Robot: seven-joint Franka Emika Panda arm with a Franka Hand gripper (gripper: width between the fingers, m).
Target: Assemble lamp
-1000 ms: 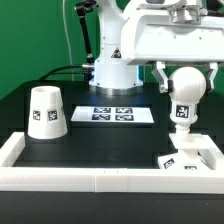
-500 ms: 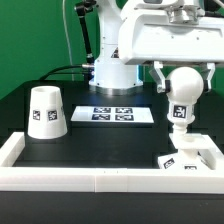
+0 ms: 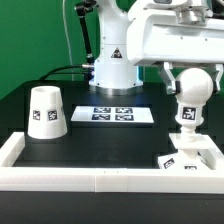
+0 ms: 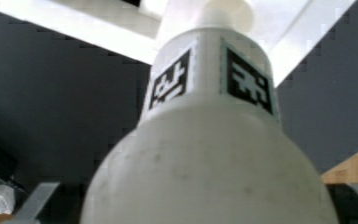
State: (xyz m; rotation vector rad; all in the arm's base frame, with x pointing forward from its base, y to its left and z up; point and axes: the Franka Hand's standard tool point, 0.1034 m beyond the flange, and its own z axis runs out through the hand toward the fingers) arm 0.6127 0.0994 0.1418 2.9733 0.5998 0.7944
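My gripper (image 3: 192,72) is shut on the round head of the white bulb (image 3: 189,98), which hangs upright with its tagged stem pointing down. The stem's tip sits just above the small square base (image 3: 188,154) at the exterior view's right, near the white front wall. In the wrist view the bulb (image 4: 208,140) fills the picture, two tags on its stem, and the jaws show on both sides of it at the bottom corners. The tapered shade (image 3: 45,111) stands mouth down on the black table at the exterior view's left.
The marker board (image 3: 117,115) lies flat at the middle back, in front of the arm's white base (image 3: 113,72). A white wall (image 3: 90,178) runs along the table's front and turns back at both ends.
My gripper has moved the bulb only slightly to the exterior view's right, and it still hangs over the base. The shade and base have not moved.
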